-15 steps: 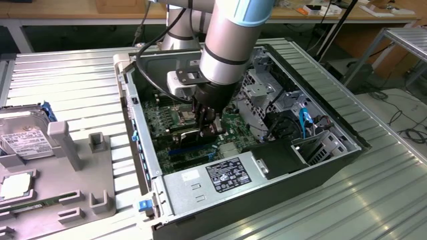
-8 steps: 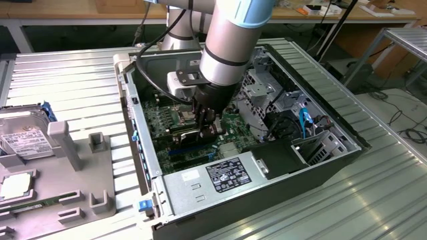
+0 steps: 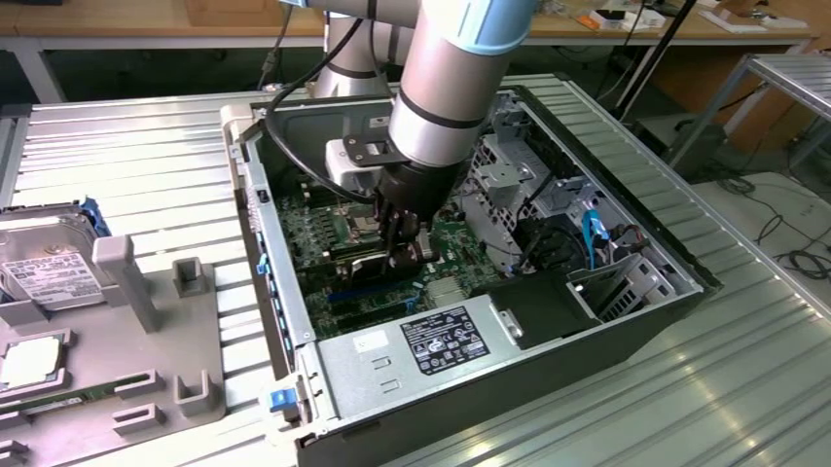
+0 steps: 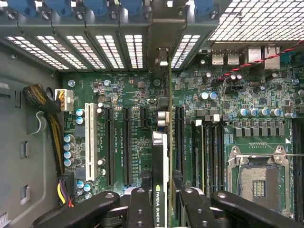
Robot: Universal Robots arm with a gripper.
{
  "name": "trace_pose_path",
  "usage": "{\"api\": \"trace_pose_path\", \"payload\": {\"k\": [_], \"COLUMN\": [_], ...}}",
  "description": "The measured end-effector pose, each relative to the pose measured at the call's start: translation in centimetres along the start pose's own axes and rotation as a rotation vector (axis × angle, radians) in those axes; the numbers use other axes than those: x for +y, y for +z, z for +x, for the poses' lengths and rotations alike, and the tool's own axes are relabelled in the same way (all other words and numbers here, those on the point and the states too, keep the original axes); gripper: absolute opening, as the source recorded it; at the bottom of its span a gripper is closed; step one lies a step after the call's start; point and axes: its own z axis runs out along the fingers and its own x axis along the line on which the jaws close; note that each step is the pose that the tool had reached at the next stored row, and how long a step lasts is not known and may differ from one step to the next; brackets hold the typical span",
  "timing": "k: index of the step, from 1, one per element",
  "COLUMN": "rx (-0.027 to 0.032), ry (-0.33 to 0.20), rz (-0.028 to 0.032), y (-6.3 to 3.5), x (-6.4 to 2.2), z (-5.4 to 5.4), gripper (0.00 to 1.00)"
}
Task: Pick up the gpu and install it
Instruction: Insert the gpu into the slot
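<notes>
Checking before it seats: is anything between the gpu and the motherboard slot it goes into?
Nothing visible. The gripper holds the gpu edge-on over the motherboard; the slots beside it are empty. The slot straight under the gpu is hidden by the gpu itself.

**Card Mostly Out of Sight**

The gpu point(image 4: 160, 156) showed edge-on, its faces hidden; its label was cut off at the picture's edge between the fingers of the gripper point(image 4: 164, 206); in the exterior view the arm point(image 3: 442, 107) covered most of it; the hard drive point(image 3: 46, 268) ran off that view's left edge.

Matt black plastic gpu point(image 4: 159, 161); glossy green motherboard point(image 4: 142, 95); bare grey metal case point(image 3: 267, 243); ribbed dull metal table point(image 3: 143, 165).
</notes>
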Motion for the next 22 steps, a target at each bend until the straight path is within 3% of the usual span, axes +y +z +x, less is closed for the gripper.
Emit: {"api": "trace_pose_path", "payload": {"k": [20, 22], "rx": [0.0003, 0.0048], "ry": [0.001, 0.004], "rz": [-0.0006, -0.0004], "y": [-0.23, -0.23], "x": [0.01, 0.01], "z": [0.27, 0.27], "gripper": [0.27, 0.27]}}
